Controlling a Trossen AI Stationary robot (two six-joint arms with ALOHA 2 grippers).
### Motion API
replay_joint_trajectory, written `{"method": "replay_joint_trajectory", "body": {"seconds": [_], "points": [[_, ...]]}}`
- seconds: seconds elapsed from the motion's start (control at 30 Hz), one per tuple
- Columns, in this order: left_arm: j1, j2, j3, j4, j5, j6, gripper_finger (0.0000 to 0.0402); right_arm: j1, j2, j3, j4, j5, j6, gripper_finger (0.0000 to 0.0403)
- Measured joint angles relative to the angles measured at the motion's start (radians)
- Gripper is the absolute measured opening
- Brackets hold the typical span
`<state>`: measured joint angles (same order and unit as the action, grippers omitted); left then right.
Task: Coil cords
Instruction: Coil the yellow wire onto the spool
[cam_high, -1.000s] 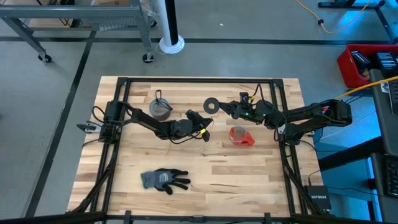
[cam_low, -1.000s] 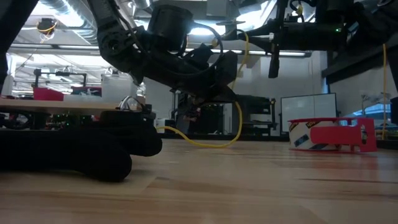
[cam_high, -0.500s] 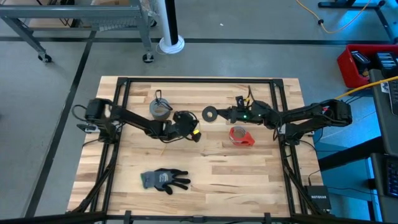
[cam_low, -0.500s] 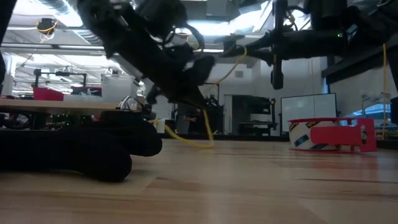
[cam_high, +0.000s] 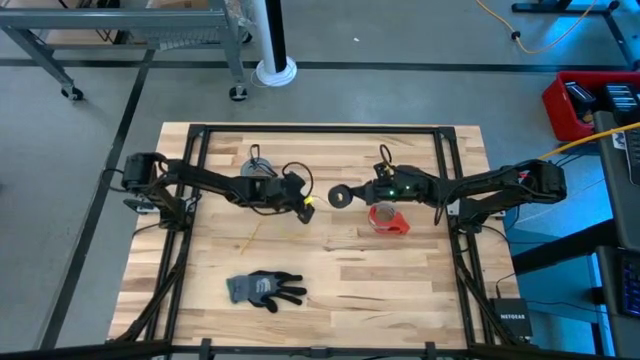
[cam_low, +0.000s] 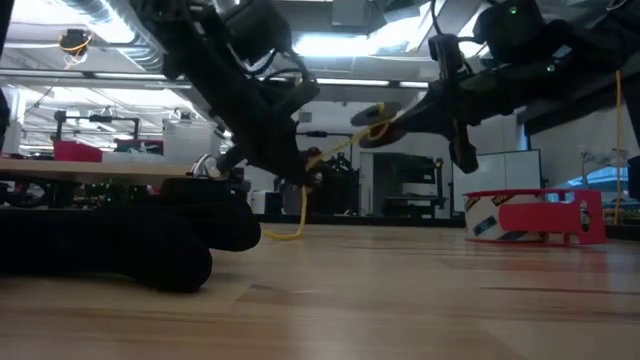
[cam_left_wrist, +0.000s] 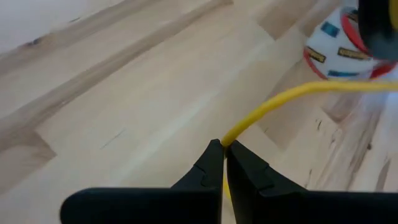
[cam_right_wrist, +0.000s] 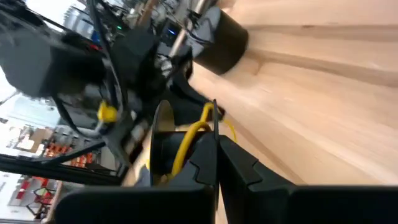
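Yellow cord (cam_left_wrist: 283, 101) is the thing in hand: the left gripper (cam_left_wrist: 222, 152) has its two fingers closed tight on it, and the cable runs from that pinch up toward the right gripper (cam_high: 352, 194), which holds a black reel (cam_high: 339, 195) just beside the red tape roll (cam_high: 387, 218). In the right wrist view the right gripper's fingers sit pressed together around the reel with a loop of yellow cable crossing it, so the step looks like winding: one arm carries the spool, the other feeds the cable onto it. From the low view the cord hangs down from the left gripper to the wooden table (cam_high: 400, 290), with slack lying on the boards. The next move probably calls for the left arm to keep light tension and guide the cable around the reel without letting it slip out of the pinch, while the right arm holds the reel steady clear of the tape. By count: two arms, one yellow cord plainly seen, one black reel, one red tape roll, one grey cylinder near the table's far edge, and one dark glove (cam_high: 265, 288) near its front. A second, black cord cannot be picked out with certainty.
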<state>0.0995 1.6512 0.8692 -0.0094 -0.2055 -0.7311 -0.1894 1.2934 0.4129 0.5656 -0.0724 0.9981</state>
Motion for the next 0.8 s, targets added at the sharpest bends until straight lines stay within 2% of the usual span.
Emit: {"method": "replay_joint_trajectory", "body": {"seconds": [0.17,0.43,0.6,0.8], "points": [[0.067,0.001,0.006,0.016,0.116,-0.05,0.0001,0.031,0.0,0.0,-0.071,0.043,0.0,0.0007],[0.105,0.002,0.042,0.051,0.279,-0.101,0.0001,0.102,0.0,0.0,-0.109,0.228,-0.001,0.0005],[0.112,0.002,0.042,0.05,0.305,-0.144,0.0001,0.124,0.0,0.009,-0.167,0.307,-0.001,0.0004],[0.138,0.002,0.043,0.086,0.297,-0.182,0.0001,0.153,0.0,0.123,-0.397,0.412,-0.049,0.0003]]}}
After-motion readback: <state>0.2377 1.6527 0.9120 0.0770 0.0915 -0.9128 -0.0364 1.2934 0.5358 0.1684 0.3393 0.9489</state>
